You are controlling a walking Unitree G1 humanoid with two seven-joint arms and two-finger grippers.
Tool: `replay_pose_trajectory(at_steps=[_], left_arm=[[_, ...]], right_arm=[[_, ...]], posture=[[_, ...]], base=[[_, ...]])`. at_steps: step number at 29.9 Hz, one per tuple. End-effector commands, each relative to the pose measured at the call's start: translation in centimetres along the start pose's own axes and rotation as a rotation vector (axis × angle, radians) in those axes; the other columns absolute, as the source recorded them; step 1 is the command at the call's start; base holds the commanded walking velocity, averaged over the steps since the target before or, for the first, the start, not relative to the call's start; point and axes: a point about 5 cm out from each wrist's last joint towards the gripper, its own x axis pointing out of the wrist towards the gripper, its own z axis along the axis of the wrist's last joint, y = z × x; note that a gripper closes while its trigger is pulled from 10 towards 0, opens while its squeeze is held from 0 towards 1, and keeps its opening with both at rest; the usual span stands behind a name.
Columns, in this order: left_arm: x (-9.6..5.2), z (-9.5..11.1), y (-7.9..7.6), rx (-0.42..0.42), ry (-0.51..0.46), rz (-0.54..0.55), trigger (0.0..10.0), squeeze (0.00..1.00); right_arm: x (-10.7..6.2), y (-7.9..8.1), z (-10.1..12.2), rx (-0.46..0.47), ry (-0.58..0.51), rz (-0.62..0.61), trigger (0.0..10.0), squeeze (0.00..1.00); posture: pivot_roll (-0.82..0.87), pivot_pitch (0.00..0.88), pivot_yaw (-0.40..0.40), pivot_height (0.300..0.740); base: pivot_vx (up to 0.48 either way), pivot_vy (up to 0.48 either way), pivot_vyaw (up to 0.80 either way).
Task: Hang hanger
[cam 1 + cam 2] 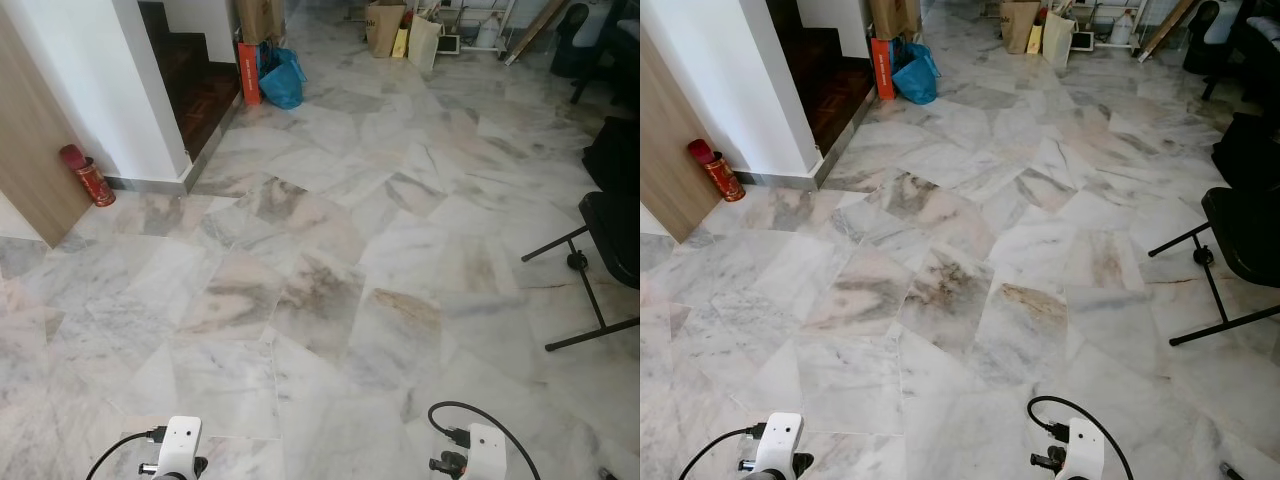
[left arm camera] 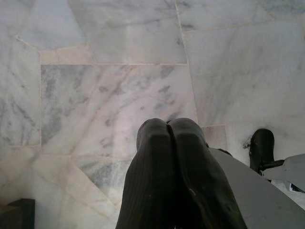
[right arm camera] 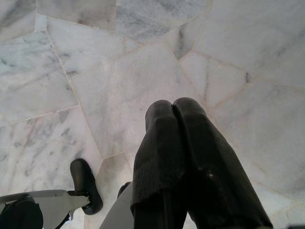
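Observation:
My left gripper hangs low over the marble floor, its two black fingers pressed together with nothing between them. My right gripper hangs the same way, shut and empty, above pale marble tiles. In the eye views the white wrist of the left arm and the right arm show at the bottom edge, each with a black cable. I see no hanger in these frames.
Marble floor stretches ahead. A black chair with a metal base stands at the right. A red cylinder leans by a wooden panel at the left. Dark stairs, a blue bag and paper bags lie farther back.

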Motion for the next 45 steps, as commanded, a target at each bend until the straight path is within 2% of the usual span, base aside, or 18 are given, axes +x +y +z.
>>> replay_pose_trajectory(at_steps=[1, 17, 23, 37, 40, 42, 45], left_arm=[[0.00, -0.08, 0.12, 0.000, 0.012, 0.007, 10.0, 0.00], [0.02, -0.13, -0.03, 0.003, 0.015, 0.008, 10.0, 0.00], [0.01, -0.22, -0.06, 0.002, 0.017, 0.010, 10.0, 0.00], [0.03, -0.19, -0.12, 0.000, 0.018, 0.009, 10.0, 0.00], [0.02, -0.22, -0.10, 0.005, 0.019, 0.011, 10.0, 0.00], [0.01, -0.19, 0.03, 0.047, 0.018, 0.021, 10.0, 0.00], [0.02, -0.05, 0.10, 0.038, 0.011, 0.031, 10.0, 0.00]], right_arm=[[-0.07, -0.08, -0.30, 0.006, 0.009, -0.005, 10.0, 0.00], [-0.15, -0.37, -0.50, 0.014, 0.017, -0.019, 10.0, 0.00], [-0.24, -0.77, -0.73, 0.022, 0.036, -0.039, 10.0, 0.00], [-0.15, -0.47, -0.59, 0.011, 0.031, -0.033, 10.0, 0.00], [-0.14, -0.34, -0.62, 0.006, 0.031, -0.031, 10.0, 0.00], [-0.16, -0.27, -0.77, 0.001, 0.034, -0.029, 10.0, 0.00], [-0.20, -0.33, -0.84, 0.001, 0.036, -0.030, 10.0, 0.00]], posture=[[0.00, 0.052, 0.015, 0.740], [0.01, 0.052, 0.015, 0.740], [0.02, 0.042, 0.010, 0.740], [0.02, 0.025, 0.008, 0.740], [0.02, 0.011, 0.008, 0.740], [0.02, 0.010, 0.009, 0.740], [0.01, 0.002, 0.008, 0.740]], base=[[0.000, 0.000, 0.00], [0.000, 0.000, 0.00], [0.000, 0.000, -0.78], [0.000, 0.000, -0.78], [0.000, 0.000, -0.78], [0.000, -0.369, -0.78], [0.000, -0.160, -0.78]])
